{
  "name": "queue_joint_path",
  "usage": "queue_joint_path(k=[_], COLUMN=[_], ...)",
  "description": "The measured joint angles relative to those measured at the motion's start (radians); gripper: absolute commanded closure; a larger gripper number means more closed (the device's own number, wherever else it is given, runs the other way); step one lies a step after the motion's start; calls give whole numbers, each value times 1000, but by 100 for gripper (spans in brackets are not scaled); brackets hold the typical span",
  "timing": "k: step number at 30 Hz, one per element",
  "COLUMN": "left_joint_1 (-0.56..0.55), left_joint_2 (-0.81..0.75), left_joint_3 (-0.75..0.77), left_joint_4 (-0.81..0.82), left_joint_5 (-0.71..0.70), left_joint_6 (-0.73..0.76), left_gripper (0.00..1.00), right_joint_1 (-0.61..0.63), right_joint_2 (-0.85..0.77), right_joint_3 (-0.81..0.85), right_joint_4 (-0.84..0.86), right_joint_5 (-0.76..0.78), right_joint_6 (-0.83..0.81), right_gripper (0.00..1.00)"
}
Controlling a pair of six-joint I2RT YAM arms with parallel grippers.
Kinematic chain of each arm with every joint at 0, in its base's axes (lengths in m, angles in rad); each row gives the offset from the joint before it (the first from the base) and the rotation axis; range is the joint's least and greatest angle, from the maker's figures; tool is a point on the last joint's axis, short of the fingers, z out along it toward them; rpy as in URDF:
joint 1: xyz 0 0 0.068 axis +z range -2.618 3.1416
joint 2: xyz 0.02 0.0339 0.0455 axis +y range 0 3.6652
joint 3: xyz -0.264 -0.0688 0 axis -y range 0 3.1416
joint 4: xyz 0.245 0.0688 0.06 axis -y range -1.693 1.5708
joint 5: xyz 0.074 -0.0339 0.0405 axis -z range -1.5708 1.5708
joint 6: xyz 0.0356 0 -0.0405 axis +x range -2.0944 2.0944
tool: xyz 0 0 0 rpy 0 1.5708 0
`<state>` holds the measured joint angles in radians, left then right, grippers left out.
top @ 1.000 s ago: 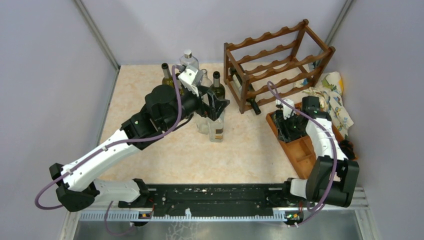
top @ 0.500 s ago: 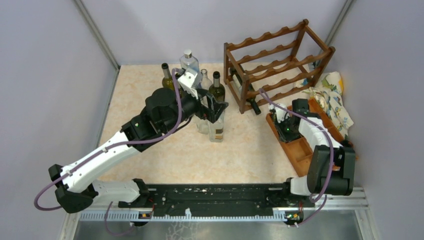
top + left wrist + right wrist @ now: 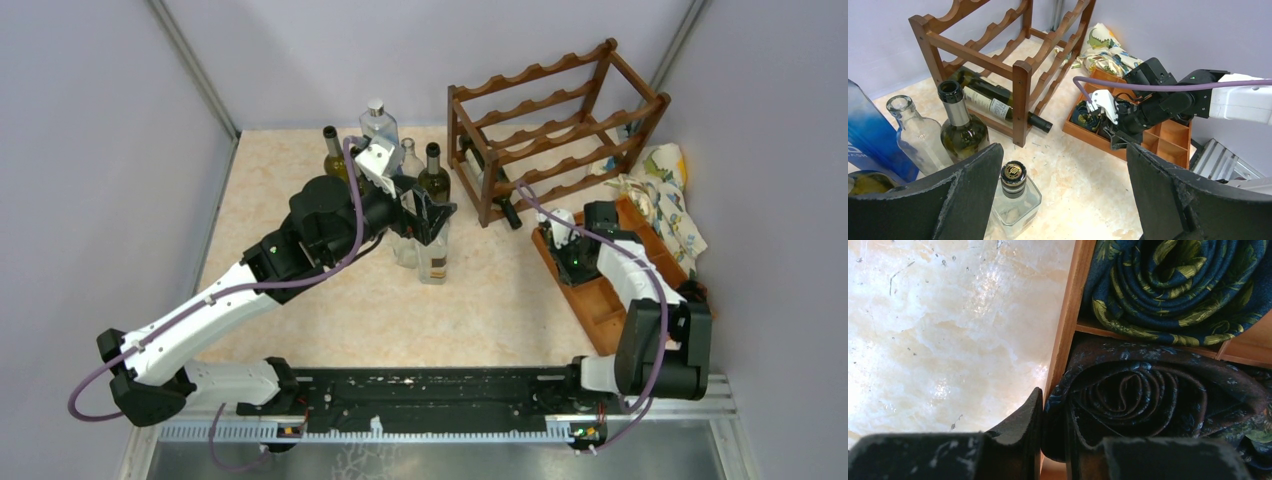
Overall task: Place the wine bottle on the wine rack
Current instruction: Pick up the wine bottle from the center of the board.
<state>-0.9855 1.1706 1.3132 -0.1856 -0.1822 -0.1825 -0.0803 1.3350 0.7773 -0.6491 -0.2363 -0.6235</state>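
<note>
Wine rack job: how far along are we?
Done: one wine bottle lies in the wine rack's bottom tier. In hand: no bottle yet. The left tool hangs open over the standing bottles, and the right tool seems pinched on a dark rolled tie in the wooden tray. Left: grasp a standing bottle and rack it.

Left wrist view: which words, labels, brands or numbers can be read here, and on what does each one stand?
No text can be read.
White label on the lying bottle in the wine rack: print too small to read.
Gold emblem on the square bottle's cap: blurred, unreadable.
White marks on the blue bottle: cut off at the picture's edge, unreadable.
</note>
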Motion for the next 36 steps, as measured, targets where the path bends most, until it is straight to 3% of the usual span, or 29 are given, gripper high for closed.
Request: queue_joint_path(k=[4,16,19,28,30,36], left_joint_1=[0,0,0,0,0,0], left_joint_2=[0,0,0,0,0,0], left_joint_3=[0,-2,-2,-2,-2,-2], left_joint_4=[6,27,29,32,35,37], left_joint_5=[0,15,18,27,28,34], left_joint_6=[2,23,27,39,42,46], left_gripper=[2,2,2,2,2,2], right_joint_1=[0,0,1,-8,-10,-35], right_joint_2=[-27,-93,-121,-150,-171,-195], right_joint_3=[-19,-45,-53,-50,-26,162], right_joint_4=[-10,-120,-178,-304,-333,-391], right_joint_5=[12,37,41,49,50,13], right_joint_6=[7,6,6,-7,-13,-40], right_gripper=[94,94,87,33,28,27])
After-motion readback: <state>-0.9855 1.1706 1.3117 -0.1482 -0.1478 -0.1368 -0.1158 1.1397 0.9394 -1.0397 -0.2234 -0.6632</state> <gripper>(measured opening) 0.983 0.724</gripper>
